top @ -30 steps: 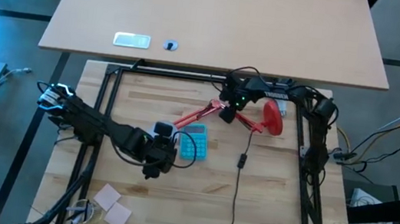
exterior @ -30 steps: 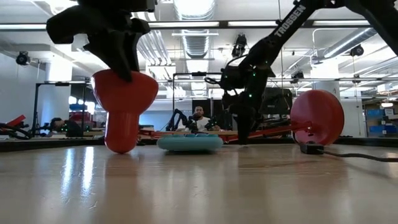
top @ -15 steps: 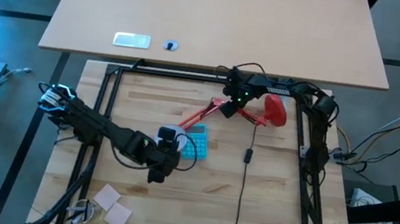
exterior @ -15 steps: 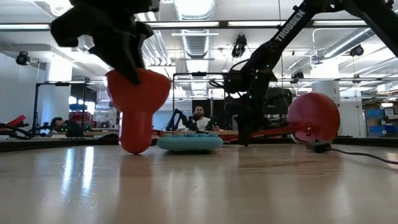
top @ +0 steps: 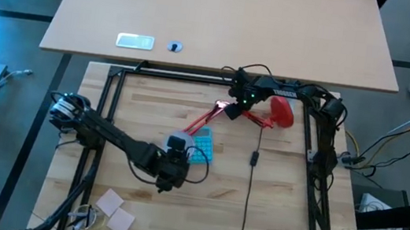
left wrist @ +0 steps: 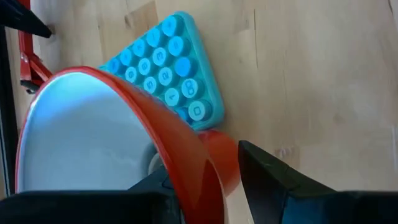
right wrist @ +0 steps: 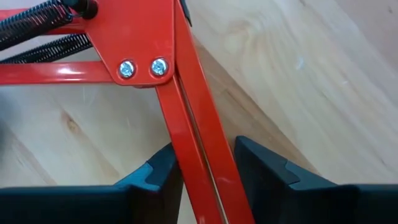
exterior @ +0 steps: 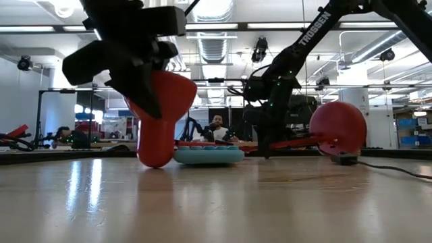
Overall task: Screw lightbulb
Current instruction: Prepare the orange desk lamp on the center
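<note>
A red desk lamp lies across the far middle of the table. Its shade [exterior: 160,111], red outside and white inside [left wrist: 81,137], stands wide end up, with my left gripper [top: 169,174] shut on it from above. My right gripper [top: 231,110] is shut on the lamp's thin red arm [right wrist: 186,93]. The lamp's round red end [top: 281,113] lies to the right of that gripper. A teal keypad [top: 199,144] lies flat on the table beside the shade. The lightbulb is out of view. My left gripper holds the shade by its wall near the rim [left wrist: 186,162], one finger inside the white hollow and one finger [left wrist: 273,180] outside. The fingers point down. The shade hangs upright, its narrow end [exterior: 155,158] at the table top; I cannot tell whether it touches. My right gripper pinches the lamp's arm [right wrist: 202,168] between its two fingers, just below the plate with two screws. The fingers come from above and lie across the bar. The bar runs about level, low over the table [exterior: 290,143].
A black cord with an inline switch [top: 253,159] runs from the lamp to the near edge. Pink and white pads [top: 115,210] lie at the near left. Black frame rails [top: 112,95] border the wooden top. People sit in the room behind.
My left gripper has carried the shade toward the table's right and near edges, closer to the teal keypad, tipping it slightly. My right gripper has shifted the lamp's arm, round end and cord switch a little toward the far edge, then kept still.
</note>
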Available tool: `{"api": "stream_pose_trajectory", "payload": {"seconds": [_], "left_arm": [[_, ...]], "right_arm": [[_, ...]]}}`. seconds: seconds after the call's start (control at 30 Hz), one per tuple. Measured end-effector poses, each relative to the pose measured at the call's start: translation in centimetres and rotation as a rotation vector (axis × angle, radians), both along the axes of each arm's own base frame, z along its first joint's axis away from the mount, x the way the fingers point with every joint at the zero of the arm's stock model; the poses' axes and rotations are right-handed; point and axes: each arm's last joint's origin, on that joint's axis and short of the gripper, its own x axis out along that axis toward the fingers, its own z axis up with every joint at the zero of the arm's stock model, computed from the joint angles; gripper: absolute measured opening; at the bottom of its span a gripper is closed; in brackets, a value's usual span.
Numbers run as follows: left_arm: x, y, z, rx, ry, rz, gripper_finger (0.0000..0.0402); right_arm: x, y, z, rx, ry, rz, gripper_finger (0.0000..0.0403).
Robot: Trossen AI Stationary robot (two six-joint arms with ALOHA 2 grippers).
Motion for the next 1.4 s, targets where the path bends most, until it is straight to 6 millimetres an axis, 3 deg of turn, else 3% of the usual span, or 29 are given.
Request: {"api": "stream_pose_trajectory", "payload": {"seconds": [0.23,0.53,0.7,1.13,1.4], "left_arm": [[1.2,-0.5,1.4,0.006,-0.061,-0.047,0.0103],[3.9,-1.3,-0.1,0.168,-0.026,-0.116,0.0103],[4.3,-1.6,1.5,0.134,-0.041,-0.098,0.0103],[0.3,-0.3,7.3,0.048,-0.155,-0.013,0.0103],[-2.9,1.0,8.8,0.015,-0.235,0.064,0.0103]], "right_arm": [[0.1,-0.1,0.0,-0.002,-0.007,-0.009,0.0138],[0.1,-0.1,0.0,-0.013,-0.004,-0.016,0.0153],[0.1,-0.1,0.2,-0.033,-0.007,0.016,0.0172],[0.8,1.2,1.0,-0.065,-0.024,0.113,0.0245],[1.4,3.3,2.6,-0.066,-0.037,0.172,0.0246]]}}
